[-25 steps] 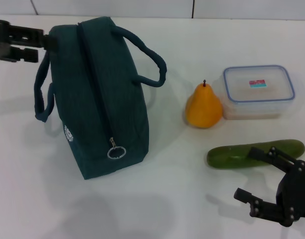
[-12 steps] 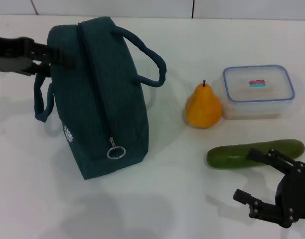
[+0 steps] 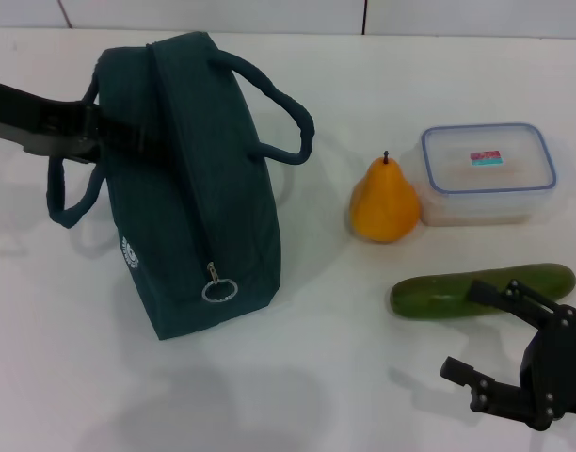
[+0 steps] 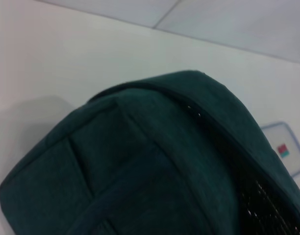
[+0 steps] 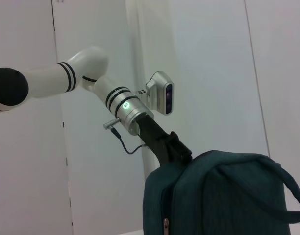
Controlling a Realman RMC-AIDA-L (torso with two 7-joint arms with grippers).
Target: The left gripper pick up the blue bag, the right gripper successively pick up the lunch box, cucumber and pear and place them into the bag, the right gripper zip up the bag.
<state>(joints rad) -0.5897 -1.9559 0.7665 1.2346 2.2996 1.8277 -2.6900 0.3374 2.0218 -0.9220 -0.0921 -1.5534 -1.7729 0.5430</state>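
The left claw presses against the blue bag; its grip is hidden, so I cannot tell. The right claw hangs released beside the cucumber.

White left arm with black bands, green light; black right gripper with screws

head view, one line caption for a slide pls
Left gripper reaches the blue bag; pear, lunch box and cucumber wait beside the open right gripper.

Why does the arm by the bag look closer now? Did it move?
Yes. The left gripper slid rightward, in against the blue bag, which hardly shifted.
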